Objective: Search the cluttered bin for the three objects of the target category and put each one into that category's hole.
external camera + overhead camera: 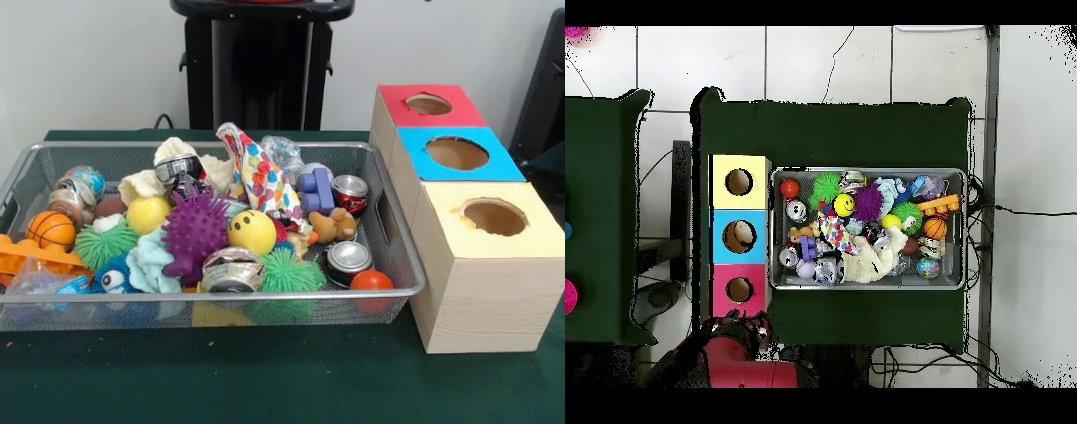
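Task looks unstarted; bin [402, 287] at centre-left of front view, full of clutter; small brown teddy [334, 225] lies right of centre among cans; cream-tan plush [181, 152] at bin's upper middle; tiger not made out; red-topped hole [429, 104] upper right, nothing seen in it; end effector at bottom of overhead view, state unknown; all three placements left.

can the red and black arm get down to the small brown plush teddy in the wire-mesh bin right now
Probably yes. The small brown plush teddy lies near the top of the clutter in the silver wire-mesh bin, uncovered from above, though a red metal can and a blue block crowd it closely.
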